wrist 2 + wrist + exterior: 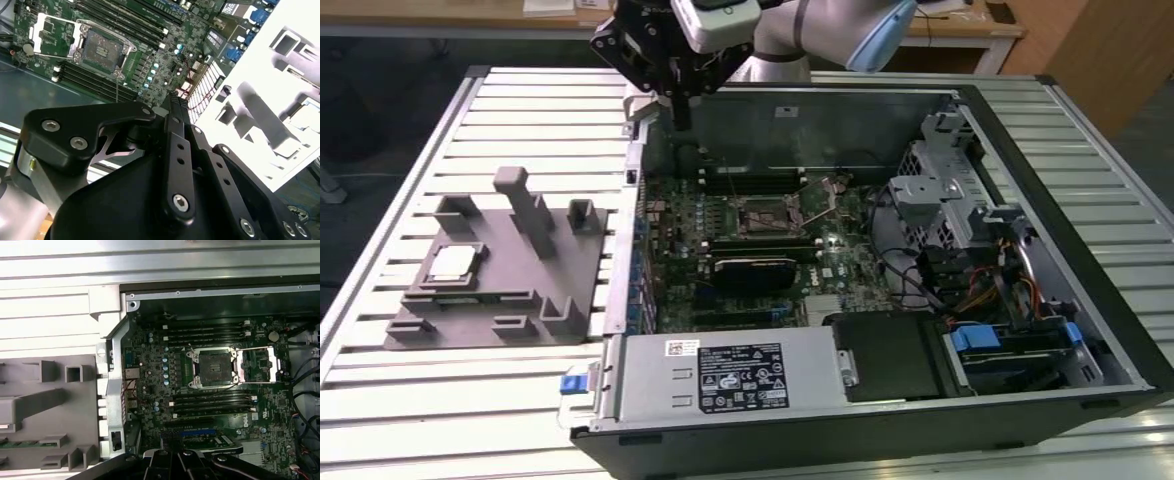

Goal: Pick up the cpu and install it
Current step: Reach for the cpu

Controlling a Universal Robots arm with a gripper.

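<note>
Silvery-white on top, the cpu [454, 263] lies flat in its grey fixture [520, 300] on the counter [480, 400], at the exterior view's left (a small, thin square, far smaller than the fixture). I judge nothing is done yet: pickup and install are both left. Further right, the tool [680, 118] hangs over the fixture-side edge of the open case [854, 125], well apart from the cpu, clenched on nothing. Right of that, the socket [767, 212] sits empty, its frame swung open.
</note>
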